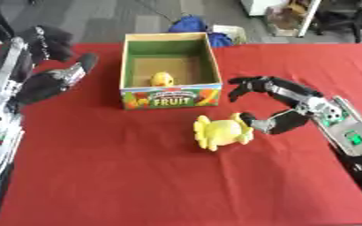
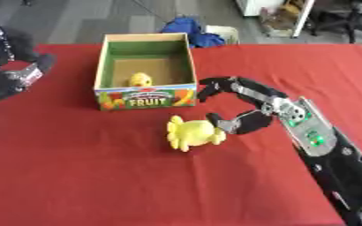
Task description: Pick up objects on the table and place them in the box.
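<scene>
Reaching in from the right side, the right hand (image 1: 280, 103) hangs over the red bench (image 1: 137, 176) with its fingers (image 1: 246, 86) spread and arched and its thumb (image 1: 265, 121) curved below them. It grasps nothing. The thumb tip sits just beside a yellow soft toy (image 1: 221, 131), perhaps touching its right edge; contact cannot be told for sure. The fingers point toward the box and stand apart from both the toy and the box wall.

That yellow soft toy lies on the red cloth, in front of the box (image 1: 170, 98) and a little to its right, outside it. The cardboard box stands upright and open at the top, green on its inner walls, with a printed front that reads FRUIT. A smaller yellow thing (image 1: 162, 79) rests on the box floor, near the front wall.

On the left side, the left hand (image 1: 57, 79) is held well above the bench, well apart from the box and the toy, its dark fingers partly curled, with nothing in it.
</scene>
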You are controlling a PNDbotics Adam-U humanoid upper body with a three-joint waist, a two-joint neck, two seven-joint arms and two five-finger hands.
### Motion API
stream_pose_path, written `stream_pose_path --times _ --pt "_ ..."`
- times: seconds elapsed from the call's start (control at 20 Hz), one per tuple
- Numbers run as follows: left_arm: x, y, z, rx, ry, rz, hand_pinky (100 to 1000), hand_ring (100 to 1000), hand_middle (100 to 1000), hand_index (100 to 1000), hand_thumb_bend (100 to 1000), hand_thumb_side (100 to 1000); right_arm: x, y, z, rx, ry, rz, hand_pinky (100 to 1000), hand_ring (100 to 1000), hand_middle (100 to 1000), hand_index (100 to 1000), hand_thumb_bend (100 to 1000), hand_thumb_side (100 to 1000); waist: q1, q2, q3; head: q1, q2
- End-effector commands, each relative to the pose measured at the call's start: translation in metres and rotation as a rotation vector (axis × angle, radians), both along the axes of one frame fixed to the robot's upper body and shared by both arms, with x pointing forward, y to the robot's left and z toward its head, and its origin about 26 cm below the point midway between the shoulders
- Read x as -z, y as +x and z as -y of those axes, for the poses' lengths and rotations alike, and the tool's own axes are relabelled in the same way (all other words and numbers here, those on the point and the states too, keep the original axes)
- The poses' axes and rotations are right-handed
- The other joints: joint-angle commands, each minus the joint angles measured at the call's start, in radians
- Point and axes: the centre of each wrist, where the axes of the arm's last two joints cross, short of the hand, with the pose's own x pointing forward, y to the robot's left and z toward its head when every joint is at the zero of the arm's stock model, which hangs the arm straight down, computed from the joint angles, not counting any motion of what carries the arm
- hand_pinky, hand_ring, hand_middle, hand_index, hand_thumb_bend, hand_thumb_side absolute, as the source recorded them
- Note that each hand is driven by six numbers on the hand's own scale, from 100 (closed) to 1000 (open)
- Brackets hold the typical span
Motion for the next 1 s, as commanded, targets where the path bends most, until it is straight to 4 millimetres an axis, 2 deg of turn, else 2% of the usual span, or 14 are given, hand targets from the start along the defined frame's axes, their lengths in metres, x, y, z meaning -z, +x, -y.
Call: stream_pose_path --times 0.05,0.4,1.0 --pt "-0.008 -0.002 0.001 0.008 0.015 0.028 646 590 559 666 583 323 -0.002 0.005 -0.001 -0.179 -0.146 0.105 836 1000 690 819 191 361 0.002 -0.014 0.002 -0.004 -0.004" --pt "-0.007 -0.001 0.001 0.011 0.018 0.023 646 590 558 666 580 324 0.011 0.008 -0.004 -0.139 -0.223 0.154 831 1000 704 826 260 374 0.004 -0.013 0.005 -0.004 -0.008" --pt "-0.006 -0.001 0.002 0.011 0.02 0.019 646 591 558 667 579 326 0.015 0.011 -0.007 0.048 -0.278 0.326 813 1000 732 844 324 332 0.007 -0.014 0.008 -0.009 -0.012"
